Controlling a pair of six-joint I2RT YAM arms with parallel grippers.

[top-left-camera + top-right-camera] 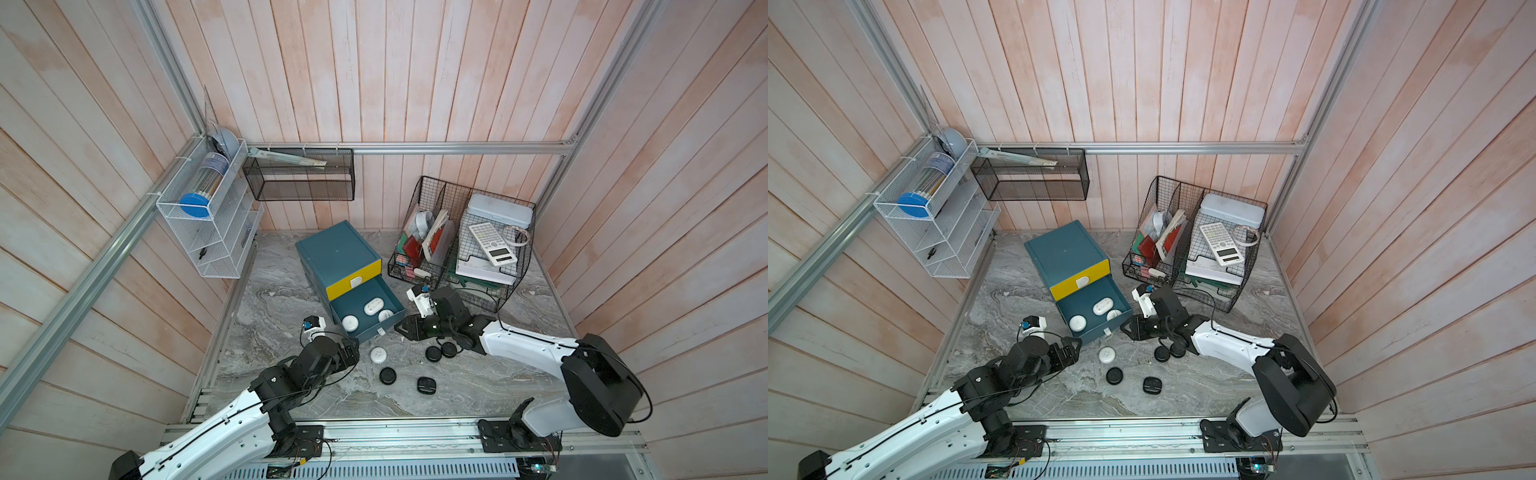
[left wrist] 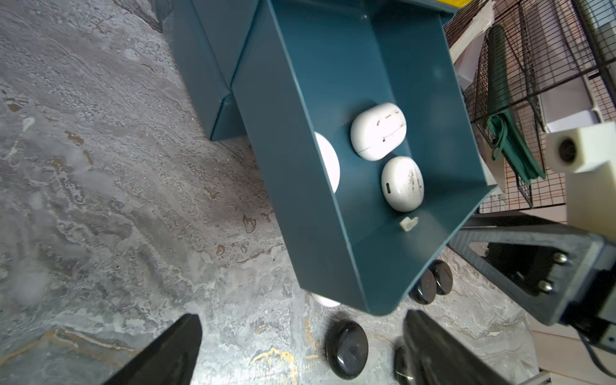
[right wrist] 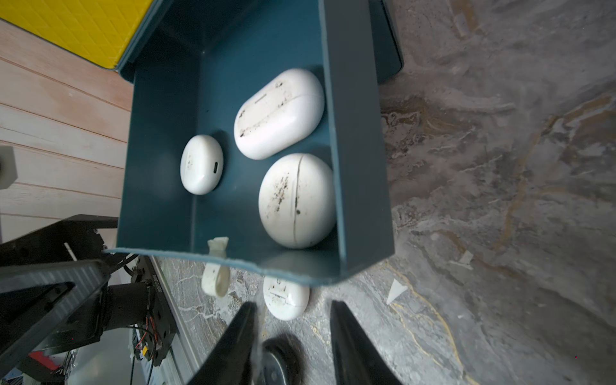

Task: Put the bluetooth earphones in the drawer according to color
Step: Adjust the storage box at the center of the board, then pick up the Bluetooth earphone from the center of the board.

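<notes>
The teal drawer chest (image 1: 332, 249) has its middle drawer (image 1: 365, 332) pulled out under the yellow front. Three white earphone cases (image 3: 278, 113) lie inside it. A fourth white case (image 1: 378, 354) rests on the table just before the drawer's front. Several black cases (image 1: 387, 376) lie on the marble nearby. My right gripper (image 3: 292, 304) hovers at the drawer's front corner, jaws apart, with a blurred black case (image 3: 276, 363) below them, nothing gripped. My left gripper (image 2: 301, 318) is wide open over the table, a black case (image 2: 346, 348) lying between its fingers.
A black wire organiser (image 1: 461, 249) with a calculator (image 1: 492, 245) stands behind my right arm. A white wire rack (image 1: 208, 224) and a black mesh shelf (image 1: 299, 174) hang on the walls. The drawer's white tab handle (image 3: 215, 278) sticks out towards my right gripper.
</notes>
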